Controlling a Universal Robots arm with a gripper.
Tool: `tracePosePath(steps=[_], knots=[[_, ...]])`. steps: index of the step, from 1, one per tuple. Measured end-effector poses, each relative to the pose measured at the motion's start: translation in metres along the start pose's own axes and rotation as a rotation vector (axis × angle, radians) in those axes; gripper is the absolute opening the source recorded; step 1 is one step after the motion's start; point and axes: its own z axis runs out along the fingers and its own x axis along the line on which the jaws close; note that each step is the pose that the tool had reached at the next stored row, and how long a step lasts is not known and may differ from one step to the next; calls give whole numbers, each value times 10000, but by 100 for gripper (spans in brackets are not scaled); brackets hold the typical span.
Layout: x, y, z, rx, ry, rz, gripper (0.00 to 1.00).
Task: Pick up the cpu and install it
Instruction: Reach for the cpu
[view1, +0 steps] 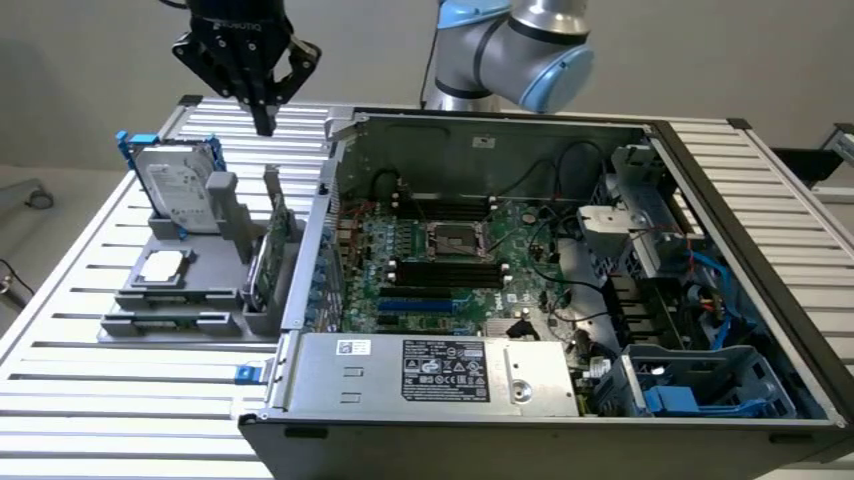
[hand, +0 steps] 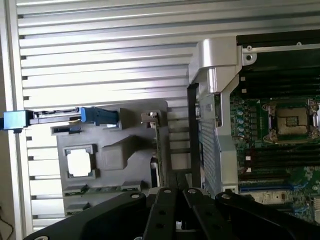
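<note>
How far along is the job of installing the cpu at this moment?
Done: nothing yet. The cpu lies in the grey holder on the table, outside the computer case. In hand: nothing. The hand is shut and empty, raised above the grey holder. Left: both pick-up and install, as the socket on the green board looks empty.

Hangs high at exterior view's left with fingers (view1: 263, 108) pressed shut, empty, pointing straight down; bends arm (view1: 527, 40) at elbow.
</note>
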Motion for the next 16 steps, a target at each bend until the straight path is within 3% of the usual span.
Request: tracePosePath(steps=[6,16], knots=[[249,25,46,0,1,-13,11],[516,74,112,7,13,-187,11]])
